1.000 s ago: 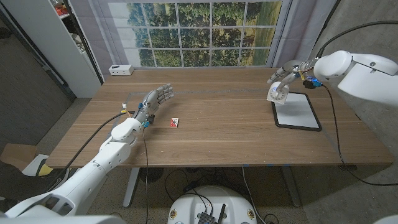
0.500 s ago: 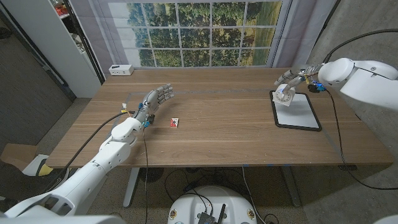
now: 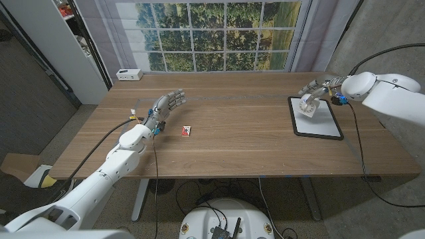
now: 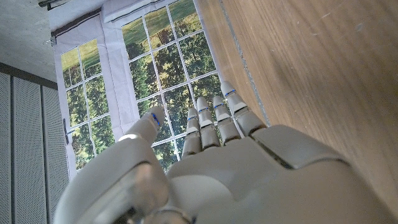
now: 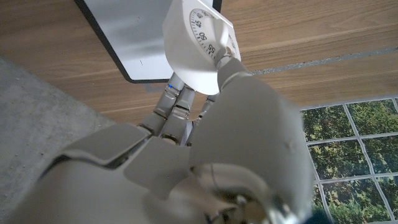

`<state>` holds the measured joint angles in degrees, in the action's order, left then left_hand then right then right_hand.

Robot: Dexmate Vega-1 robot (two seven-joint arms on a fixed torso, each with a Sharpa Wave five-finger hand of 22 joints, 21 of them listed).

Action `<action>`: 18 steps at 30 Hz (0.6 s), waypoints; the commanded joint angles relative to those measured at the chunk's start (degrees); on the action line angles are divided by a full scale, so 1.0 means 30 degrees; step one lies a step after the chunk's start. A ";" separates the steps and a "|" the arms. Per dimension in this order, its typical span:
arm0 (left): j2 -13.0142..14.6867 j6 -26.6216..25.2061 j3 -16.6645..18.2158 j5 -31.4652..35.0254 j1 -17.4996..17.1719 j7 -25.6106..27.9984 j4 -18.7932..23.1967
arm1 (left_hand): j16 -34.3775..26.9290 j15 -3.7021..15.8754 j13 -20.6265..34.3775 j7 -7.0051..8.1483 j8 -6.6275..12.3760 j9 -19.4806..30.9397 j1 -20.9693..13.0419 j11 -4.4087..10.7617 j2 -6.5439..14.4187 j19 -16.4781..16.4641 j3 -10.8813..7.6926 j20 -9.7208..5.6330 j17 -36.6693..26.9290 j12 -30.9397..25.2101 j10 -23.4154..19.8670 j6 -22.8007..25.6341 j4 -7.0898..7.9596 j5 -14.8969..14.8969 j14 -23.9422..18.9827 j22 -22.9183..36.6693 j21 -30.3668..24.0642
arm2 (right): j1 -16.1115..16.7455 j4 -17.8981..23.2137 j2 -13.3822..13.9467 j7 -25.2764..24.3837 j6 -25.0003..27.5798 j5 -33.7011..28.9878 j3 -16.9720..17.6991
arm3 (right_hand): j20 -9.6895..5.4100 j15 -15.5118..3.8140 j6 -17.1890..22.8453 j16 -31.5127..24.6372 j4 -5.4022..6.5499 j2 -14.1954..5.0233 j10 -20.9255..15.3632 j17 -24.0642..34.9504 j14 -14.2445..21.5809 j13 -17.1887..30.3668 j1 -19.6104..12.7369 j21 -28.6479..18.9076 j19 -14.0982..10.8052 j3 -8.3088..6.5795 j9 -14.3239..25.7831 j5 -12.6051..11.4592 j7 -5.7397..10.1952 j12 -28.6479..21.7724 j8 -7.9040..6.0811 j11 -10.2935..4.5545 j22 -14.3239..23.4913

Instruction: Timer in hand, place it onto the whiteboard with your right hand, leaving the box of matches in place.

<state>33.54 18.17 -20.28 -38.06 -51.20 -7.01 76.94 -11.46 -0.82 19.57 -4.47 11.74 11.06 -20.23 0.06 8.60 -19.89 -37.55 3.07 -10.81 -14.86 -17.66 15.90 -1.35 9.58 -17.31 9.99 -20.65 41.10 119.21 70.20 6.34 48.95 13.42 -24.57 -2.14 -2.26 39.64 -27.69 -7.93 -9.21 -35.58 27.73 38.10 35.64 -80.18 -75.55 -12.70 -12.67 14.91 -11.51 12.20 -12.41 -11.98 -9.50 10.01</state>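
My right hand (image 3: 317, 89) is out over the far right part of the wooden table (image 3: 239, 133), grasping the timer (image 3: 307, 103). In the right wrist view, my right hand's fingers (image 5: 177, 99) curl under the timer and my thumb presses on its face, so the grasp is firm. The timer is a small white object with a round dial, and black numerals run around the dial's rim; I can read 50 and 55 near my thumb. Its body has soft, rounded corners and looks like plain white plastic.

The timer sits over the far left corner of the whiteboard (image 3: 318, 121), a white rectangular panel with a thin black frame that lies flat on the table's right side. The timer's base does not touch the board but hangs above it.

My left hand (image 3: 167, 104) is on the table's left side, holding nothing, with its fingers apart and reaching toward the far edge. The left wrist view shows its fingers (image 4: 214, 121) extended side by side above the wood.

The box of matches (image 3: 186, 131) lies on the table just right of my left hand, apart from it. It is small, red and white, and well away from the whiteboard.

A small white device (image 3: 129, 74) sits at the far left corner of the table, before a large gridded window (image 3: 209, 33) showing green trees.
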 commanded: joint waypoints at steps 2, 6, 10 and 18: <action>-0.0004 -0.0108 -0.0036 0.0038 0.0024 0.0121 0.0061 | -0.0028 0.0002 0.0034 0.0011 0.0033 0.0067 0.0195 -0.0012 -0.0012 -0.0092 -0.0131 0.0031 -0.0021 -0.0112 -0.0079 0.0150 0.0055 0.0096 -0.0213 0.0089 0.0094 | 0.1039 -0.1141 -0.0800 -0.2309 0.0156 0.0635 0.0284 | -0.2574 -0.3762 -0.0008 -0.0099 0.0071 -0.0038 -0.0190 0.3358 0.0552 0.0089 0.0242 -0.0104 0.0075 -0.0182 -0.0012 -0.0085 -0.0027 -0.0220 0.0012 0.0104 0.0037; -0.0020 -0.0137 -0.0051 0.0071 -0.0008 0.0215 0.0135 | -0.0017 0.0014 0.0041 0.0038 0.0028 0.0067 0.0195 -0.0007 -0.0013 -0.0107 -0.0135 0.0031 -0.0019 -0.0112 -0.0085 0.0150 0.0052 0.0097 -0.0202 0.0090 0.0106 | 0.1358 -0.1503 -0.1139 -0.2944 0.0104 0.0896 0.0381 | -0.2561 -0.3761 -0.0039 -0.0068 0.0078 -0.0029 -0.0210 0.3338 0.0549 0.0095 0.0309 -0.0104 0.0083 -0.0187 -0.0020 -0.0089 -0.0030 -0.0247 0.0024 0.0204 0.0031; -0.0028 -0.0140 -0.0057 0.0097 -0.0039 0.0284 0.0189 | -0.0011 0.0014 0.0047 0.0035 0.0025 0.0067 0.0198 -0.0025 -0.0015 -0.0111 -0.0136 0.0038 -0.0018 -0.0115 -0.0096 0.0151 0.0053 0.0096 -0.0193 0.0090 0.0120 | 0.1475 -0.1661 -0.1300 -0.3267 0.0092 0.1106 0.0393 | -0.2533 -0.3757 -0.0037 -0.0039 0.0098 -0.0018 -0.0202 0.3322 0.0543 0.0091 0.0390 -0.0093 0.0086 -0.0181 -0.0025 -0.0091 -0.0034 -0.0254 0.0022 0.0215 0.0023; -0.0077 -0.0122 -0.0058 0.0089 -0.0160 0.0407 0.0286 | -0.0003 0.0004 0.0064 0.0066 0.0009 0.0069 0.0212 -0.0022 -0.0017 -0.0128 -0.0139 0.0039 -0.0019 -0.0112 -0.0103 0.0135 0.0058 0.0095 -0.0197 0.0092 0.0161 | 0.1647 -0.1866 -0.1693 -0.3813 0.0202 0.1495 0.0274 | -0.2474 -0.3751 -0.0053 0.0118 0.0129 0.0010 -0.0016 0.3245 0.0428 0.0151 0.0615 0.0000 0.0113 -0.0178 -0.0042 -0.0093 -0.0043 -0.0260 0.0028 0.0326 -0.0007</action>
<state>33.50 17.85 -20.38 -37.85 -51.26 -6.26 77.41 -11.46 -0.82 19.56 -4.47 11.74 11.06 -20.23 0.06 8.60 -19.88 -37.55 3.06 -10.81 -14.86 -17.65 15.90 -1.35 9.58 -17.31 9.99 -20.20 44.85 114.98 66.76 -2.02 49.29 16.37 -23.68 -2.35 -2.35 39.64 -27.63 -7.70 -9.13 -35.87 27.73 38.00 36.02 -78.90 -75.55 -12.48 -12.89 14.63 -11.50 12.19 -12.75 -11.98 -8.82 9.81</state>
